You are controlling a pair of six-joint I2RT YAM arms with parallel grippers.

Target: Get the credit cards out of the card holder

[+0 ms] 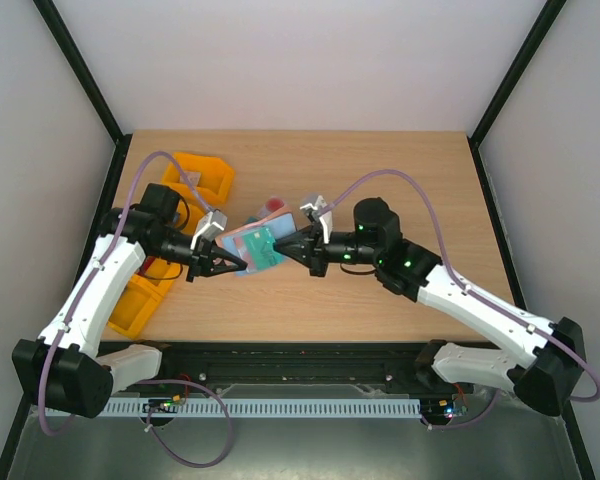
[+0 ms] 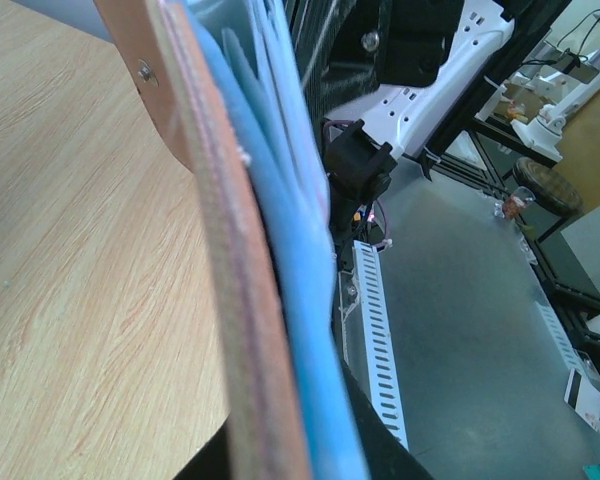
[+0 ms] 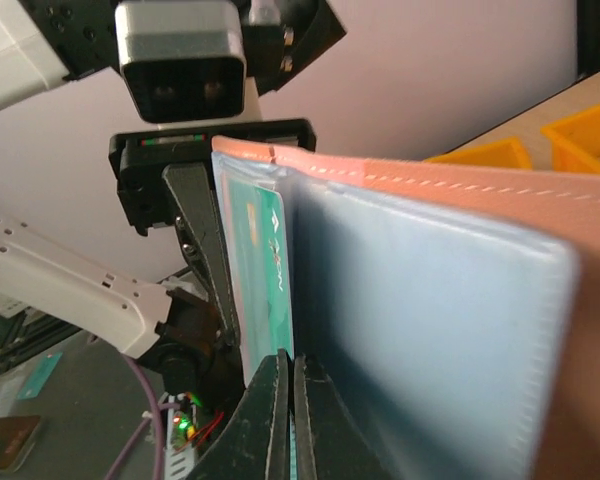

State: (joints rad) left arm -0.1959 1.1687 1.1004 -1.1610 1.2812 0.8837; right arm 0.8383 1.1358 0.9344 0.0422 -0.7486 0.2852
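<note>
The card holder (image 1: 258, 246) is held open above the middle of the table (image 1: 400, 180), a teal card (image 3: 264, 270) in its pocket. The left gripper (image 1: 232, 267) clamps the holder's edge. The right gripper (image 3: 290, 405) is pinched closed at the card's edge; whether it has card or pocket is unclear. Extraction seems underway, and next comes a regrasp by the right gripper. Both arms reach inward.
</note>
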